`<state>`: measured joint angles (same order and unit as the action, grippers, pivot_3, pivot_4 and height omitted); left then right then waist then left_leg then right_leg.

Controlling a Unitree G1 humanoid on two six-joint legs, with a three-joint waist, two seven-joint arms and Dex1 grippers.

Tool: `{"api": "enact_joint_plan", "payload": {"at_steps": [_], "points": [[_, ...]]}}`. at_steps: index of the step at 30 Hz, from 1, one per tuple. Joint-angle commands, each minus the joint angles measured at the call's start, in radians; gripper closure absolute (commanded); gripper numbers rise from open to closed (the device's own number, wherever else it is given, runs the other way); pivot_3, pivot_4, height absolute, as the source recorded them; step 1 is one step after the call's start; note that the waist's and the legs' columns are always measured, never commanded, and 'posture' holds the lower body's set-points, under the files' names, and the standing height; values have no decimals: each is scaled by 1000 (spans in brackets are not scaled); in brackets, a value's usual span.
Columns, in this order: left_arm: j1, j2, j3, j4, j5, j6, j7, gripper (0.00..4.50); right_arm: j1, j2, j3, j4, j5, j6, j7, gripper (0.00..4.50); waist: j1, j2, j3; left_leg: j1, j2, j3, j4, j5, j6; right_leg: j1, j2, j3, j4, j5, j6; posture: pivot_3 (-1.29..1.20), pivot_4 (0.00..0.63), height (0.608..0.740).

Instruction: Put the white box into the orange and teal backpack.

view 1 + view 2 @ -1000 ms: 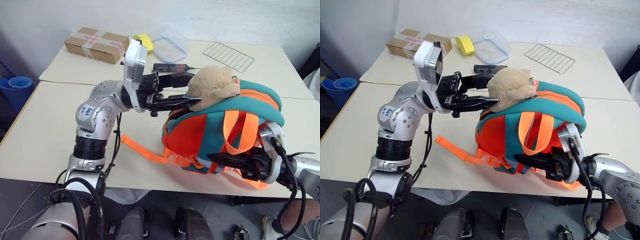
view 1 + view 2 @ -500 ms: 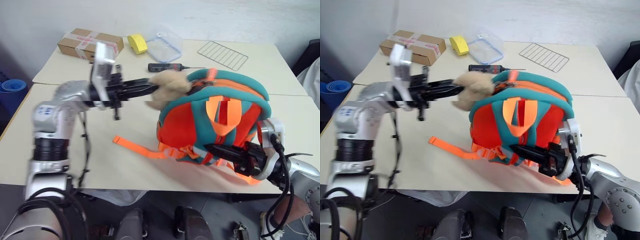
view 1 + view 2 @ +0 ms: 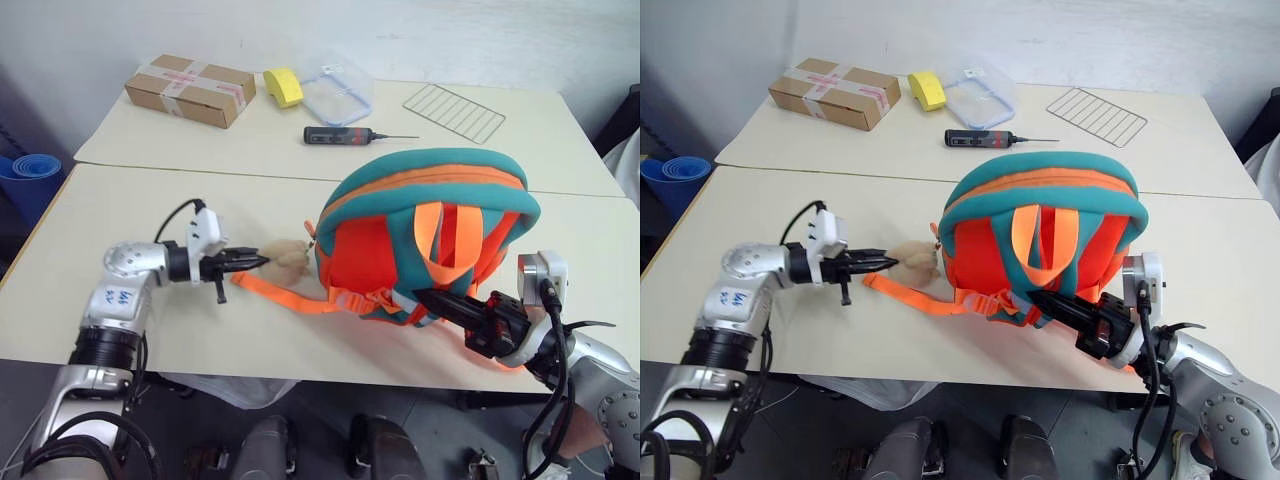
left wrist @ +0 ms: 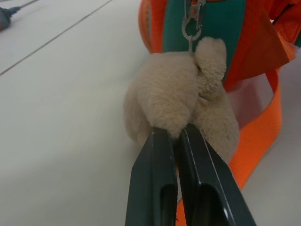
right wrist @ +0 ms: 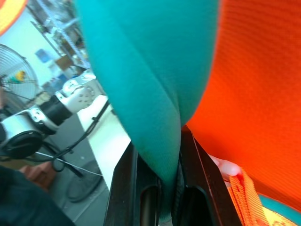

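Backpack (image 3: 430, 240) in orange and teal stands upright on the near table (image 3: 157, 336), its orange straps facing the camera. Just to its left, the left gripper (image 3: 262, 261) is pinched onto the tan plush toy (image 3: 288, 257), which hangs from a metal clip (image 4: 190, 28) on the backpack's side; the wrist view shows both black fingers (image 4: 155, 188) pressed into the fur with almost no gap. One loose orange strap (image 3: 290, 297) trails across the table under the toy. At the backpack's lower front edge, the right gripper (image 3: 430, 298) is clamped on a fold of teal fabric (image 5: 146, 94). Behind the backpack, on the far table, lie a screwdriver (image 3: 345, 135), a brown taped cardboard box (image 3: 190, 88), a yellow sponge (image 3: 283, 87), a clear blue-rimmed container (image 3: 338, 88) and a wire rack (image 3: 455, 112). I cannot tell where the white box is.
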<state>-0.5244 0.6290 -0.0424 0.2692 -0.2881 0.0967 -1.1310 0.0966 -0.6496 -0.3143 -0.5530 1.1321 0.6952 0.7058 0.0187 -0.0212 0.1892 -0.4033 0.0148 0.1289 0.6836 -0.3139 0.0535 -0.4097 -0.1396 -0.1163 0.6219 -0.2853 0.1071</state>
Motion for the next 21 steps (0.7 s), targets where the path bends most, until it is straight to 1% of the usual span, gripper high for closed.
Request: {"api": "enact_joint_plan", "payload": {"at_steps": [1,3,4,5,6,8,10,12,13,14,16,19,21], "points": [[53,-27,20,-83,-11,44,67,4487,14,15,29,4,-198,-135,4,4500,-1,1,-1,0,0,0,0,0,0,0,0,0,0,0,0,0,150,740],[96,-21,67,-152,-52,130,114,3946,45,-13,-12,12,-225,-142,20,4500,-1,2,-1,1,0,1,0,0,0,0,0,0,0,0,0,0,150,740],[116,-12,89,-180,-70,154,119,3667,64,-24,-35,5,-221,-147,44,4199,0,2,-1,1,0,1,0,0,0,0,0,0,0,0,0,0,150,740],[156,25,104,-199,-55,159,117,3386,99,-47,-65,2,-263,-186,81,3849,1,2,-1,1,0,1,0,0,0,0,0,1,0,0,0,0,150,740],[203,64,115,-210,-37,145,101,2997,132,-75,-87,6,-319,-231,119,3525,2,2,-1,0,0,1,0,0,0,0,1,0,0,0,0,0,150,740],[296,127,149,-209,-12,78,74,2397,202,-131,-141,39,-408,-304,201,2866,0,2,-1,0,0,1,-1,0,0,0,2,0,0,0,0,0,150,740],[346,146,186,-205,-26,28,69,1724,247,-160,-178,85,-462,-369,262,2170,2,2,-1,1,0,2,-2,-1,0,0,5,-1,-1,0,0,0,150,740],[414,173,240,-191,-25,-45,55,1136,276,-182,-221,199,-565,-523,336,1515,6,2,-1,2,0,3,-1,-2,2,1,3,0,-6,0,0,0,150,740],[463,194,271,-179,-23,-86,31,776,271,-197,-240,287,-618,-621,375,1116,5,2,-1,2,0,2,-1,-3,1,1,-2,1,-7,0,0,0,150,740],[506,206,297,-184,-28,-101,21,506,243,-208,-251,378,-661,-713,394,846,3,2,-1,2,0,2,-1,-4,-1,1,-2,1,-7,0,0,0,150,740],[562,211,325,-212,-38,-121,21,466,171,-221,-247,515,-704,-831,414,50,-1,2,-1,3,0,3,-2,-6,-3,1,-3,1,-7,0,0,0,150,740],[629,207,336,-277,-55,-120,12,466,84,-242,-201,637,-715,-843,452,15,-12,5,-1,5,0,4,-2,-6,-3,1,-4,1,-6,0,0,0,150,740],[638,186,347,-291,-66,-120,35,466,32,-240,-152,679,-738,-868,474,15,-17,6,-1,6,0,3,-3,-6,-3,1,-5,1,-4,-1,-2,0,150,740]]}}
